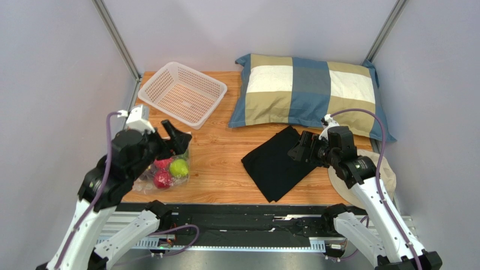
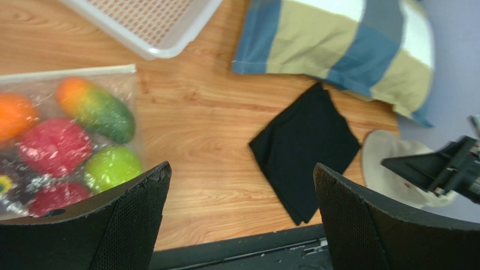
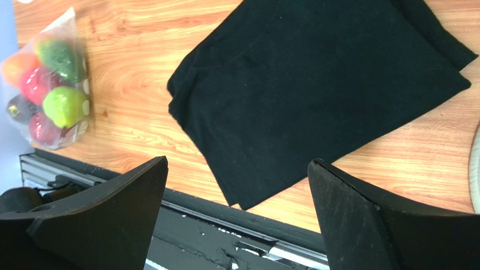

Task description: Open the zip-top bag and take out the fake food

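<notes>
The zip-top bag (image 1: pixel 144 183) lies shut on the wooden table at the front left, holding the fake food: a green fruit (image 1: pixel 179 167) and red ones (image 1: pixel 163 179). In the left wrist view the bag (image 2: pixel 127 76) shows orange (image 2: pixel 14 115), orange-green (image 2: pixel 96 109), red (image 2: pixel 53 143) and green (image 2: pixel 112 167) fruits. My left gripper (image 1: pixel 179 140) hovers over the bag's far right edge, open and empty (image 2: pixel 241 169). My right gripper (image 1: pixel 297 151) is open and empty (image 3: pixel 238 162) above the black cloth. The bag (image 3: pixel 79 34) shows far left in the right wrist view.
A white lattice basket (image 1: pixel 183 93) stands at the back left. A checked pillow (image 1: pixel 307 90) lies at the back right. A folded black cloth (image 1: pixel 276 163) lies at the centre front. A beige hat (image 1: pixel 390 179) sits under the right arm. Grey walls enclose the table.
</notes>
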`<state>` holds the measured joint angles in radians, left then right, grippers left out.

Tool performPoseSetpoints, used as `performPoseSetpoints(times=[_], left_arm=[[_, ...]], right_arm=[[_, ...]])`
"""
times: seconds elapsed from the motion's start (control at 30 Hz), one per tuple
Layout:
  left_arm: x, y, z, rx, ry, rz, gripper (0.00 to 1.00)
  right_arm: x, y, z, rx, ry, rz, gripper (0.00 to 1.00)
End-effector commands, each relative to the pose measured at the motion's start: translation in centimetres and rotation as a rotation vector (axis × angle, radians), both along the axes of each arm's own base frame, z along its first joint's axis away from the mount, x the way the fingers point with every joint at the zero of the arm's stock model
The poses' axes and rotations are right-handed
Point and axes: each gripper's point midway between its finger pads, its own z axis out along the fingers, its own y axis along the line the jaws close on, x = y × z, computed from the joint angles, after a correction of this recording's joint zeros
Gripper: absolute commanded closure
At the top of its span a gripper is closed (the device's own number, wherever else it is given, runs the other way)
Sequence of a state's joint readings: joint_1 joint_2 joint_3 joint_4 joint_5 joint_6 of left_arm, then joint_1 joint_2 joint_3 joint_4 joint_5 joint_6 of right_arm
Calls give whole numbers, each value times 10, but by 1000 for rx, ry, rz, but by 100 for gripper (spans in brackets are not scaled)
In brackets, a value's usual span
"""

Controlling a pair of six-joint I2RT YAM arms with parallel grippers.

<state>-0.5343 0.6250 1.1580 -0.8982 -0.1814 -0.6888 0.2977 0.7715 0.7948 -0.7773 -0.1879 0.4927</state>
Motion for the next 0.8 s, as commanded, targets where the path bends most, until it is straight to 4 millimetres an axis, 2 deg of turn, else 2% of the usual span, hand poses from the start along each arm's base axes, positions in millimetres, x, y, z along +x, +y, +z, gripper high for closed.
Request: performPoseSetpoints(times=[0.0, 0.03, 0.07, 0.1, 0.13, 0.17, 0.2, 0.23, 0.27, 0.3, 0.33, 0.37, 0.4, 0.43, 0.5, 0.53, 0.57, 0.6, 0.67, 0.77], left_arm=[[22, 28, -30, 154, 242, 181, 1], [27, 31, -37, 143, 291, 200, 1], [30, 18, -57, 73, 404, 139, 1], [41, 39, -67, -18, 467, 245, 1], [48, 43, -76, -76, 503, 264, 1], [50, 50, -95, -113, 574, 293, 2], [54, 69, -101, -133, 591, 378, 2], [58, 79, -105, -121, 585, 418, 1], [59, 100, -113, -62, 583, 509, 1], [60, 118, -116, -20, 572, 570, 1], [62, 132, -119, 9, 560, 627, 1], [63, 143, -125, 8, 576, 661, 1], [69, 161, -123, 1, 557, 699, 1], [74, 169, -122, 1, 549, 714, 1], [88, 189, -132, -2, 543, 727, 1], [107, 192, -132, -62, 495, 689, 1], [115, 197, -153, -118, 551, 683, 1], [121, 214, -158, -193, 546, 718, 2], [142, 216, -175, -269, 582, 651, 3], [154, 231, -194, -235, 629, 653, 2]], right_arm=[[26, 2, 34, -10, -94, -4, 0], [30, 7, 31, -5, -71, 20, 0], [34, 11, 39, 1, -78, 37, 0], [36, 15, 41, 5, -79, 63, 0], [38, 22, 39, 9, -61, 112, 0], [39, 26, 39, 9, -54, 137, 0], [42, 29, 45, 11, -57, 155, 0], [39, 35, 40, 12, -20, 206, 0], [40, 39, 29, 9, 40, 235, 0], [41, 44, 32, 18, 59, 263, 0], [30, 53, 28, 40, 122, 321, 0], [28, 59, 19, 43, 176, 356, 0], [24, 64, 19, 53, 198, 385, 0], [13, 72, 17, 56, 231, 426, 0], [4, 79, 16, 52, 242, 463, 0], [-3, 85, 14, 50, 244, 489, 0], [-6, 87, 14, 53, 243, 495, 0], [-8, 89, 15, 59, 242, 498, 0], [-13, 90, 14, 61, 235, 508, 0], [-14, 85, 12, 34, 233, 501, 0]])
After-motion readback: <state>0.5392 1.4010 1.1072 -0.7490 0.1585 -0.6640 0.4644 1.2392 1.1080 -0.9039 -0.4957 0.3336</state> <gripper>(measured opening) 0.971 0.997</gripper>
